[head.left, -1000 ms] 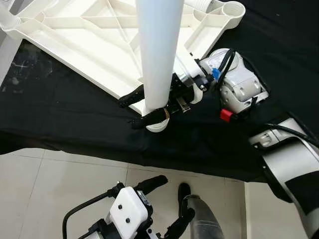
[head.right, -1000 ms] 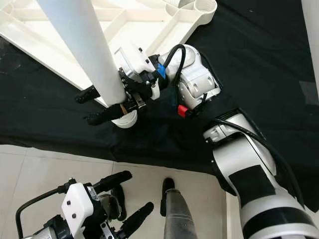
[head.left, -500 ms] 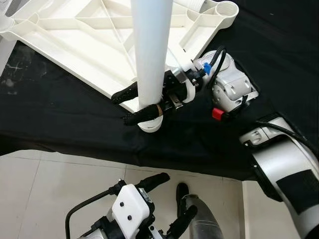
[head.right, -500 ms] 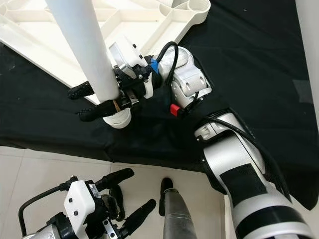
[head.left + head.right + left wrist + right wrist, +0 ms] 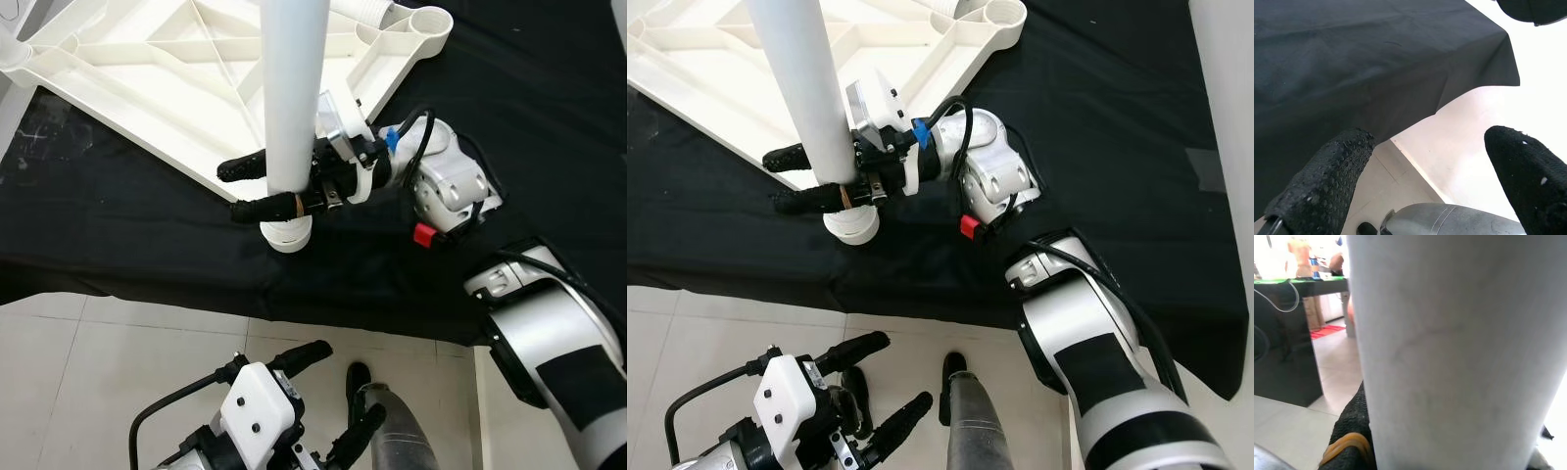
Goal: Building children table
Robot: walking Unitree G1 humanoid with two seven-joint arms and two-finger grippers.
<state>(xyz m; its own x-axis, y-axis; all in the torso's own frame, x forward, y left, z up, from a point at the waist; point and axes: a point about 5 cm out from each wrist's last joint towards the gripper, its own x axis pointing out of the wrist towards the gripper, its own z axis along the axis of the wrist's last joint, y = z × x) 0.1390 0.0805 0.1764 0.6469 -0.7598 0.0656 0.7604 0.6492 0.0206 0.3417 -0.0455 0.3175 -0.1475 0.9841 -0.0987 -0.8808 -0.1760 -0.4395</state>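
A white ribbed tabletop (image 5: 147, 88) lies upside down on a black cloth (image 5: 118, 225). One round leg socket (image 5: 429, 20) shows at its far right corner. A long white table leg (image 5: 294, 98) stands nearly upright at the tabletop's near corner, its lower end (image 5: 286, 235) in the socket there. My right gripper (image 5: 231, 192) is shut on the leg just above that end, one black finger on each side; in the right wrist view the leg (image 5: 1459, 352) is pressed against a finger (image 5: 1352, 431). My left gripper (image 5: 348, 382) hangs open low over the floor.
The cloth's front edge (image 5: 294, 318) hangs over a pale tiled floor (image 5: 88, 382). My own leg and foot (image 5: 392, 431) are by the left gripper. Another white leg (image 5: 372, 10) lies near the far socket. A dark counter (image 5: 1288, 342) stands in the room beyond.
The tabletop has shifted a little. My right gripper keeps its hold on the leg, and its fingers have turned from pointing down-left to nearly level. The left gripper has hardly moved.
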